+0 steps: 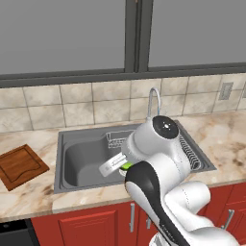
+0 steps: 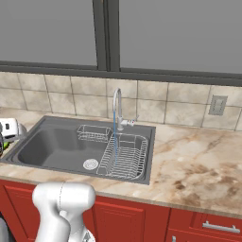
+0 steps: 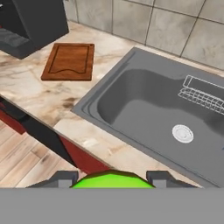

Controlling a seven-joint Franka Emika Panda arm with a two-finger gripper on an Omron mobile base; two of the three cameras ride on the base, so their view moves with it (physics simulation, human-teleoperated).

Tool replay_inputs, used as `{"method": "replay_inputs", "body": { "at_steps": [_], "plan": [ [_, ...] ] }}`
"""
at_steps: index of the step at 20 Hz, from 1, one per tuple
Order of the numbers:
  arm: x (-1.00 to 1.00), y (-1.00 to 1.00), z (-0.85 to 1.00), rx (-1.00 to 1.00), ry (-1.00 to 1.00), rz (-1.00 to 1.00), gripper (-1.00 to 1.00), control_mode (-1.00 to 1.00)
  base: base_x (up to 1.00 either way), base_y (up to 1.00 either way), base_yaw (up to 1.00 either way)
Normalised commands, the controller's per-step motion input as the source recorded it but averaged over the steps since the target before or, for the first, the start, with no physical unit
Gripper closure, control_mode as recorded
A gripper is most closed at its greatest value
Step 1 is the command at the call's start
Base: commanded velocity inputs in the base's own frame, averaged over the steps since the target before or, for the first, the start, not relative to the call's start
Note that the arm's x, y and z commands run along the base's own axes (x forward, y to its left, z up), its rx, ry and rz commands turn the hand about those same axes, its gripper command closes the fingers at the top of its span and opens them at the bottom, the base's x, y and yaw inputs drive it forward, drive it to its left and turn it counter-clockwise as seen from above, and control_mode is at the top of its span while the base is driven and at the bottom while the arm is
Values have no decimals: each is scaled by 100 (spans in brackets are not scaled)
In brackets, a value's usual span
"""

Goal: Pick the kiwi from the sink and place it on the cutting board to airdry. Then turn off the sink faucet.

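Between the end effector [image 3: 112, 178] tips, bright green kiwi [image 3: 112, 180]

Kiwi [image 3: 112, 180] between jaws: just top green arc visible in hand view, rest cut off at bottom. Left base view: kiwi [image 1: 126, 166] mere green sliver, mostly hidden behind arm. Finger tips [image 3: 61, 179] show as stubs, each beside kiwi. Sink [image 3: 144, 105] ahead of jaws, cut off at right edge; wire rack [image 3: 203, 94] also cut there. Dark appliance [image 3: 30, 24] beyond cutting board [image 3: 70, 61], cropped by top-left corner, kind unclear. Faucet [image 1: 153, 101] base hidden behind arm.
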Motion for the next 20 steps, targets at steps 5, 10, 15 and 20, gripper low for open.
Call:
{"method": "replay_inputs", "body": {
  "at_steps": [5,10,15,20],
  "plan": [
    [19,30,1,1,0,5,100,-100,0,0,0],
    [14,39,-2,0,0,4,100,-100,0,0,0],
    [21,35,-1,0,0,5,100,-100,0,0,0],
    [30,29,0,0,0,5,100,-100,0,0,0]
  ]
}}
